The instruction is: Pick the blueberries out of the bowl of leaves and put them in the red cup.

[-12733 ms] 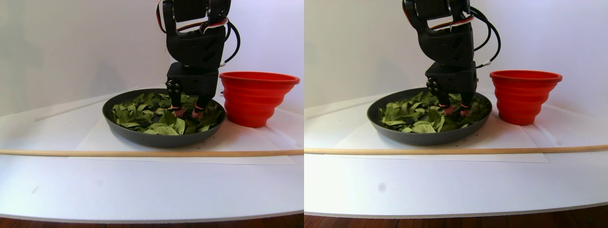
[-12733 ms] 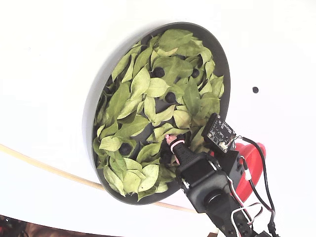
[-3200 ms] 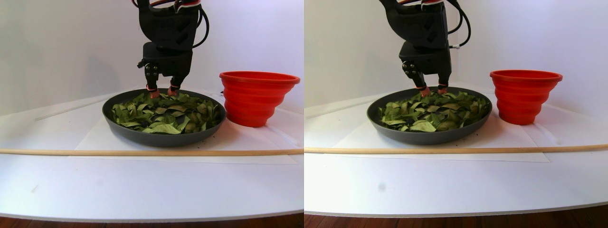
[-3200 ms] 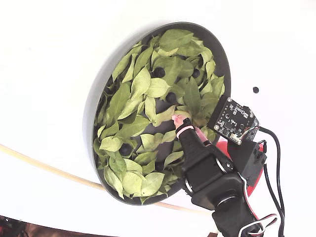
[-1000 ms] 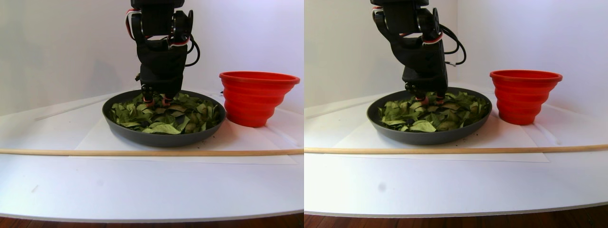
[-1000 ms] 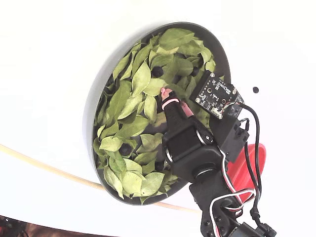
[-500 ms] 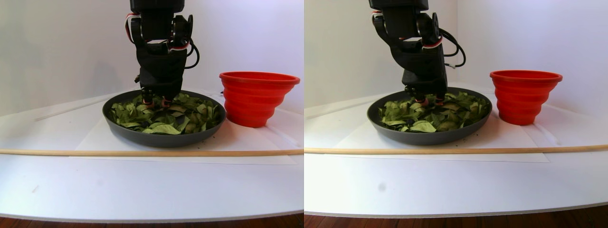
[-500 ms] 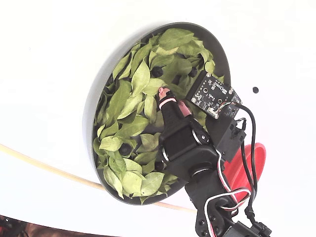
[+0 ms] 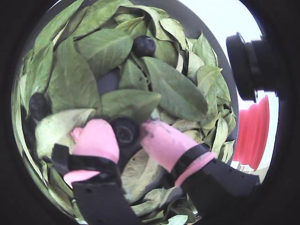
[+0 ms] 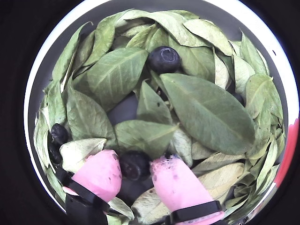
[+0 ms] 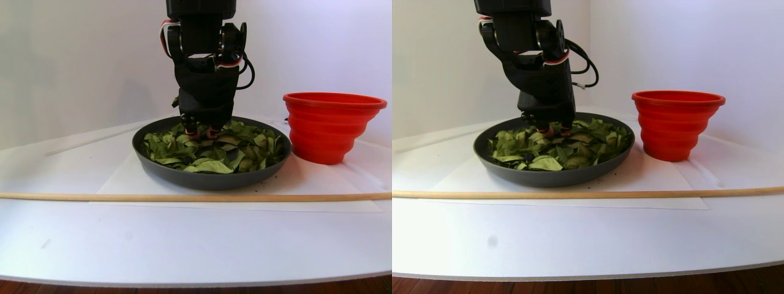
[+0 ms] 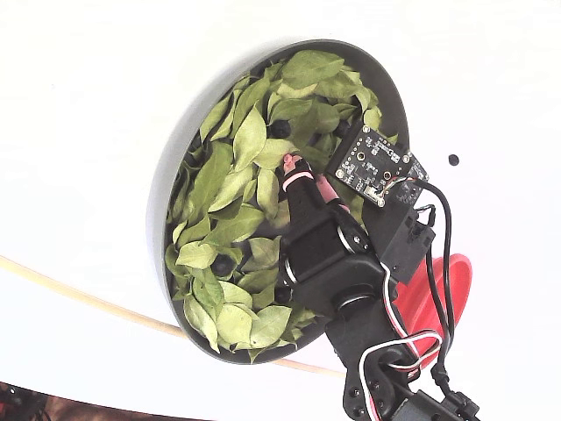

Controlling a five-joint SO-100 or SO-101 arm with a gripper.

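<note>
White table, leaf-filled bowl (image 12: pixel 171 189): gripper (image 10: pixel 136 174) jaws apart, blueberry (image 10: pixel 134 164) between them (close squarely, avoiding leaves (image 10: pixel 206 110)).

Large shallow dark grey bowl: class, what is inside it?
Many green pointed leaves fill the bowl, with small dark blueberries among them; the tool straddles one. Leaves may hide more berries.

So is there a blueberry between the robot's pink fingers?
Yes, in a wrist view a dark blueberry sits between the gripper's pink fingertips, low among the leaves.
</note>
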